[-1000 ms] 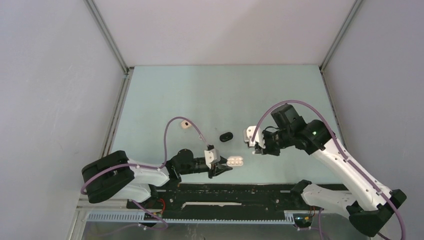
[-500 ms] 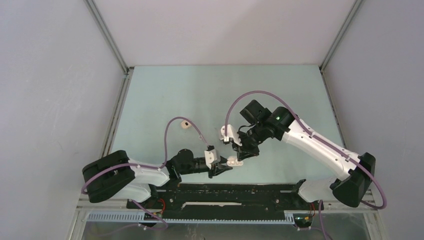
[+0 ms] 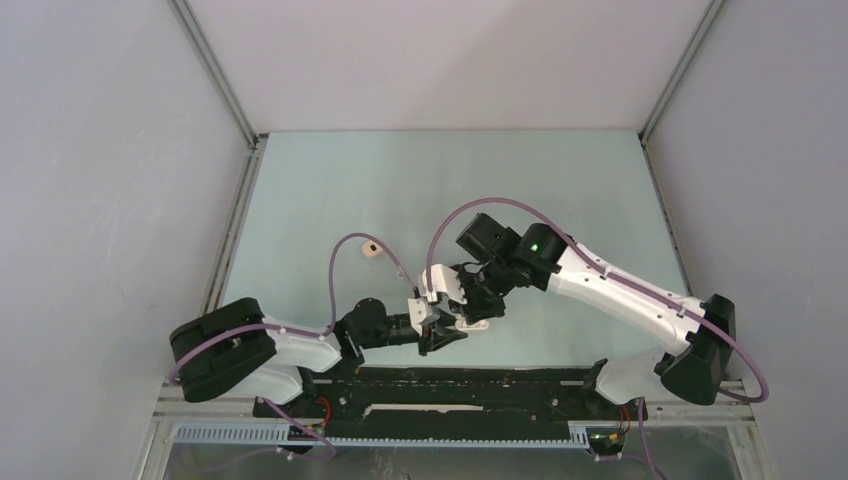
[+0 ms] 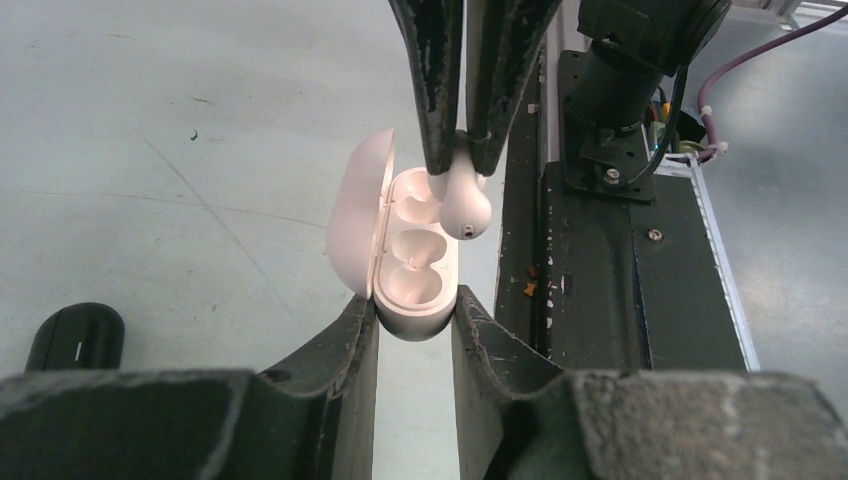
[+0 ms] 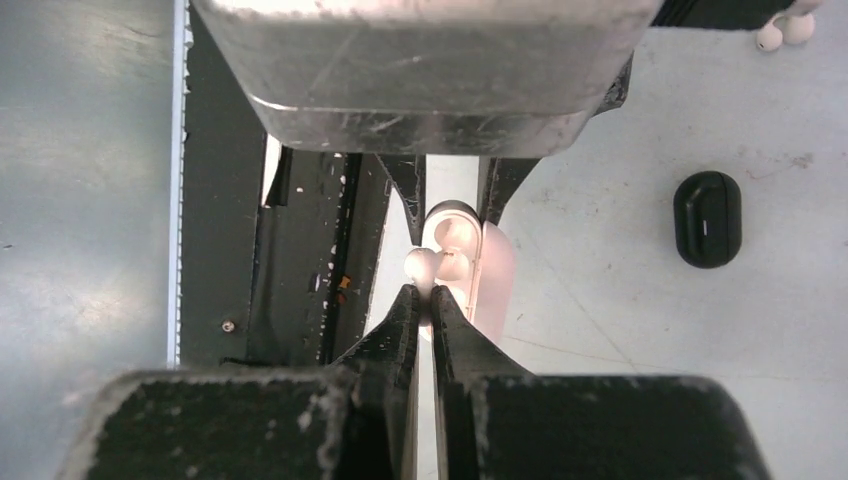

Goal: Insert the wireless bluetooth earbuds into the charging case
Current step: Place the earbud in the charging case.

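Observation:
My left gripper point(image 4: 413, 325) is shut on the near end of a pale pink charging case point(image 4: 415, 275), whose lid stands open to the left. Its near well shows empty. My right gripper point(image 5: 428, 295) is shut on the stem of a pale pink earbud point(image 4: 465, 208), and its fingers point(image 4: 440, 90) come down from above. The earbud hangs at the case's far well, its rounded head toward the right rim. In the top view both grippers point(image 3: 455, 325) meet at the case point(image 3: 478, 324) near the table's front edge.
A black pill-shaped case point(image 4: 75, 338) lies on the table left of the held case, also seen as the black case point(image 5: 707, 218). Two white buds point(image 5: 785, 30) lie farther off. A small cream item point(image 3: 371, 249) sits behind the left arm. The black base rail point(image 3: 480, 385) runs along the front.
My right arm has swung left from mid-table and brought its gripper down onto the case held by the left gripper. The left arm has stayed put.

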You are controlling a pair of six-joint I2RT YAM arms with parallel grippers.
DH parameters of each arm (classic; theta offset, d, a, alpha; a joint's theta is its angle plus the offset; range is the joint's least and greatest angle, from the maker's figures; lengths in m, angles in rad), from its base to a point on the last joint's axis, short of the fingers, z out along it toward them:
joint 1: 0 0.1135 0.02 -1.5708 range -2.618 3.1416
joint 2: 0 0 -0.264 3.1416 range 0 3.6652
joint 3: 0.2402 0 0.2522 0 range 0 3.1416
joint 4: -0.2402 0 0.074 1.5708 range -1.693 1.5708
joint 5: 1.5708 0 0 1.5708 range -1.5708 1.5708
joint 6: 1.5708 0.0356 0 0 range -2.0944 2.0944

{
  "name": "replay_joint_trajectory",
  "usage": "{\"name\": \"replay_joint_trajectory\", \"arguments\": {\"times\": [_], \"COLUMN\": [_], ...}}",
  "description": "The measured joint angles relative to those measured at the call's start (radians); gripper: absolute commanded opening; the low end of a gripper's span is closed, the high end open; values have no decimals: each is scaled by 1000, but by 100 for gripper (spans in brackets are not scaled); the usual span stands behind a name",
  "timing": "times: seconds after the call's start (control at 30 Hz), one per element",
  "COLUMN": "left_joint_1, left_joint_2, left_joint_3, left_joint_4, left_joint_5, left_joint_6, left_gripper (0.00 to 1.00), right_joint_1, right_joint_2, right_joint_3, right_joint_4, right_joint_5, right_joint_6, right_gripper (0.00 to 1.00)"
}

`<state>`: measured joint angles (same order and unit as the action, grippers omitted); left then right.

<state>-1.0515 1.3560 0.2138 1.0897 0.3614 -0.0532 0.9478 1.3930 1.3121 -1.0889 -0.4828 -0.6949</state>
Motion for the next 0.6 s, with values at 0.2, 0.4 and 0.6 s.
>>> {"name": "replay_joint_trajectory", "arguments": {"times": [0.2, 0.4, 0.6], "left_joint_1": [3, 23, 42], "left_joint_2": [0, 17, 35], "left_joint_3": [0, 0, 0], "left_joint_4": [3, 46, 77], "left_joint_5": [-2, 3, 25], "left_joint_6": [-28, -79, -116], "left_gripper": [0, 0, 0], "right_joint_1": [21, 45, 64], "right_joint_2": [3, 19, 20], "right_joint_3": [0, 0, 0], "right_joint_4": [15, 31, 33], "right_joint_5": [72, 128, 148], "right_joint_6": [11, 15, 15], "right_gripper": [0, 0, 0]}}
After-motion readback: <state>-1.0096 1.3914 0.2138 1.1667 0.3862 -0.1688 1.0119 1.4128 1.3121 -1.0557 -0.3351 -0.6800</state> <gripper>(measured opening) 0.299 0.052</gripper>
